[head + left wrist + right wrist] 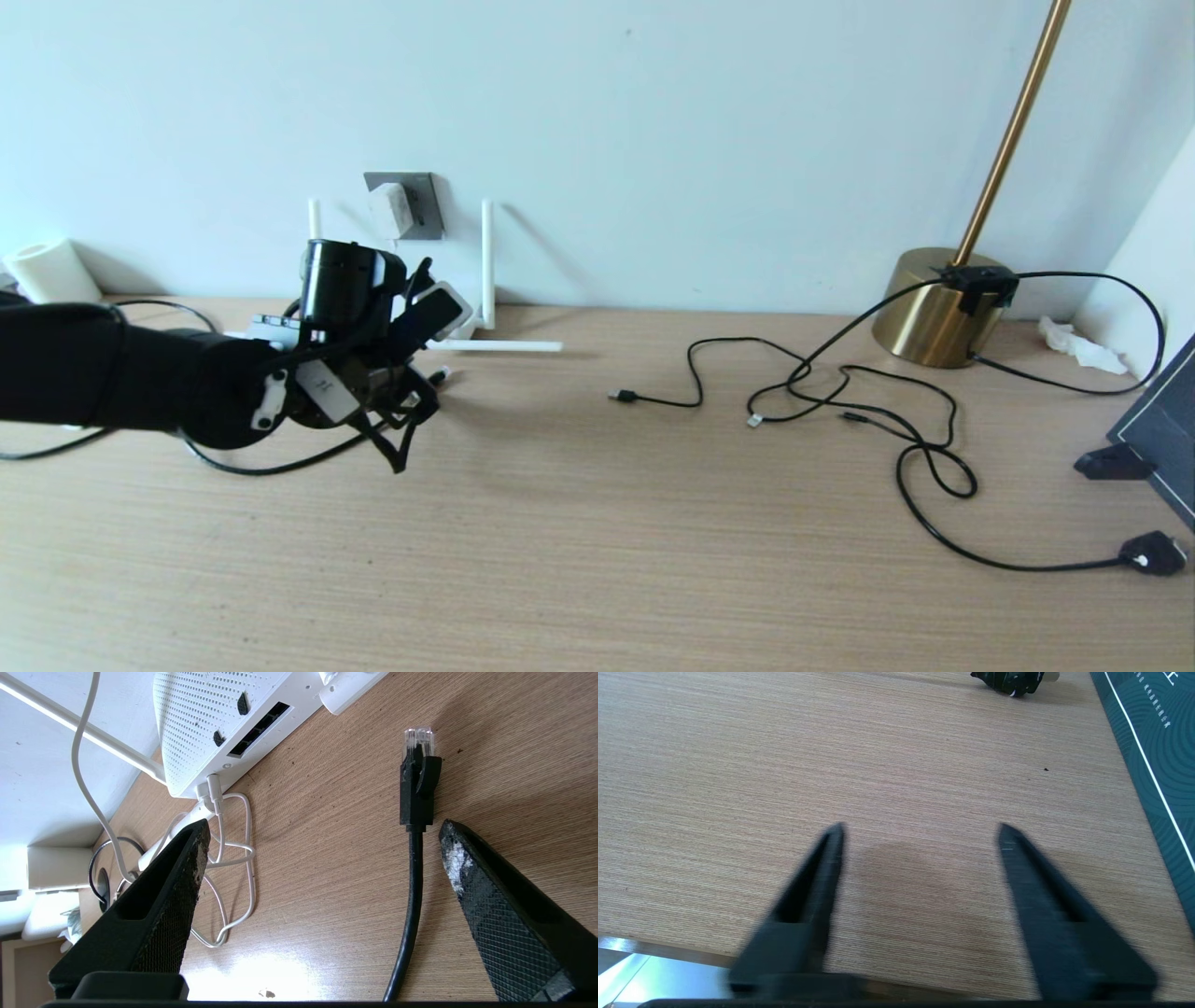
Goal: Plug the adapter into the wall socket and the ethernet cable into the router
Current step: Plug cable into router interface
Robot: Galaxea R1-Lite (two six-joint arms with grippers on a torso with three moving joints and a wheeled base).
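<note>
Beside the router (219,714), the left gripper (322,849) hung wide open and empty over the loose ethernet cable (413,858); an off-centre pinch risked skewing its plug past the ports.

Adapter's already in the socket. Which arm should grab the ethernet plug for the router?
Left. Its open claw already straddles the ethernet cable beside the router, whose ports face it. The right claw hovers over bare table by the dark board, far from both.
</note>
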